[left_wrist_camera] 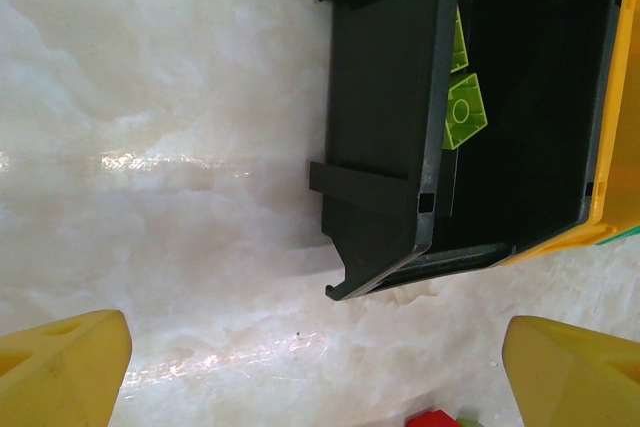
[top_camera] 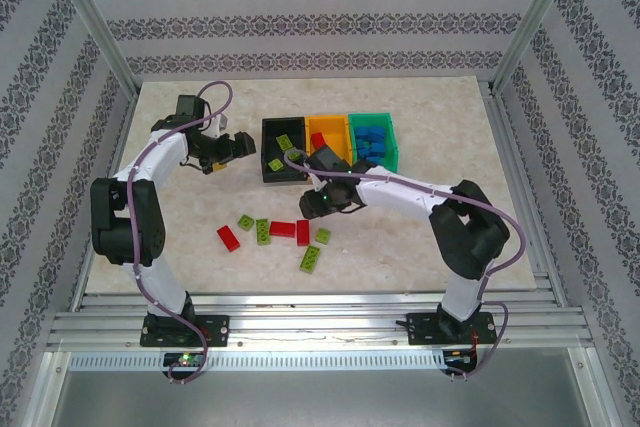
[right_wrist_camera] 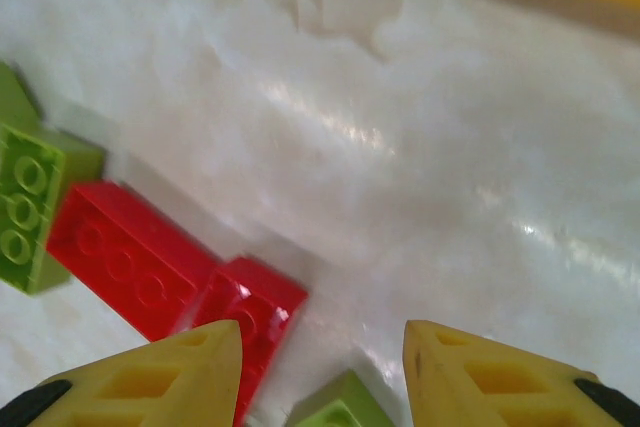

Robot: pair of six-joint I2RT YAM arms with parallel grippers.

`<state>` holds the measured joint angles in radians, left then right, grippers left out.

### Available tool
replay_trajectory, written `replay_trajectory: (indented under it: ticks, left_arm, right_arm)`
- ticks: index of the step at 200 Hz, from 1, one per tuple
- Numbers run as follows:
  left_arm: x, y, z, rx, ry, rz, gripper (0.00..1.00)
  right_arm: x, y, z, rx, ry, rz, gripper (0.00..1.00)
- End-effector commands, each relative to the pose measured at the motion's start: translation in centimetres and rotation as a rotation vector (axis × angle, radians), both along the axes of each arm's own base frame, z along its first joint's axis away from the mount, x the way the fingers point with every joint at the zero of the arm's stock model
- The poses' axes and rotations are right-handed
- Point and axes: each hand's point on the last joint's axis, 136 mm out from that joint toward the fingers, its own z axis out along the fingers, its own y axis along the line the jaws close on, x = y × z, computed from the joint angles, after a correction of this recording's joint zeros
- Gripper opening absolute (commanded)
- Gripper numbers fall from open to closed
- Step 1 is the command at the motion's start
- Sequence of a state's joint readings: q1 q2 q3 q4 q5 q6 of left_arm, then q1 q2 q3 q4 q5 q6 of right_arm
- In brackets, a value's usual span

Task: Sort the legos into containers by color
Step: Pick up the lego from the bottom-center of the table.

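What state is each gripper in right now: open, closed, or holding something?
Left gripper: open, holding nothing.
Right gripper: open, holding nothing.

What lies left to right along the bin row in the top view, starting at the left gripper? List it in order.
left gripper → black bin → orange-yellow bin → green bin

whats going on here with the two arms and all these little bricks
Two robot arms are sorting bricks by color into three joined bins. The black bin holds lime bricks, the yellow bin at least one red piece, the green bin blue bricks. The right gripper, open, hovers low by a loose lime brick on the table, with more red and lime ones nearby. The left gripper, open and empty, sits beside the black bin.
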<state>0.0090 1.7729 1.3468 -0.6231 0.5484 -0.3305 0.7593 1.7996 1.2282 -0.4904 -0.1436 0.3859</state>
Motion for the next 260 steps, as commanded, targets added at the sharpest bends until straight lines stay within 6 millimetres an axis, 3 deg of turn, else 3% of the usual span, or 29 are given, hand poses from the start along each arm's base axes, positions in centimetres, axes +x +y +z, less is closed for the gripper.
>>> replay_trajectory:
  ticks: [1, 64, 94, 193, 260]
  left_arm:
    - [0.4, 0.4, 0.3, -0.018, 0.001, 0.019, 0.96]
    - [0.6, 0.3, 0.4, -0.024, -0.005, 0.019, 0.96]
    - [0.4, 0.4, 0.0, -0.017, 0.009, 0.02, 0.96]
    - [0.5, 0.5, -0.2, -0.011, 0.01, 0.021, 0.96]
    - [0.4, 0.5, -0.3, -0.01, 0.016, 0.02, 0.96]
  right_arm:
    - [-1.1, -0.9, 0.1, -0.045, -0.02, 0.006, 0.47]
    - [-4.5, -2.4, -1.9, -0.15, 0.025, 0.048, 0.49]
    - [-4.6, -3.2, -2.1, -0.182, 0.0, 0.039, 0.51]
    - [-5.2, -1.8, -3.0, -0.207, 0.004, 0.095, 0.53]
    - [-5.6, -2.8, -4.2, -0.258, 0.009, 0.1, 0.53]
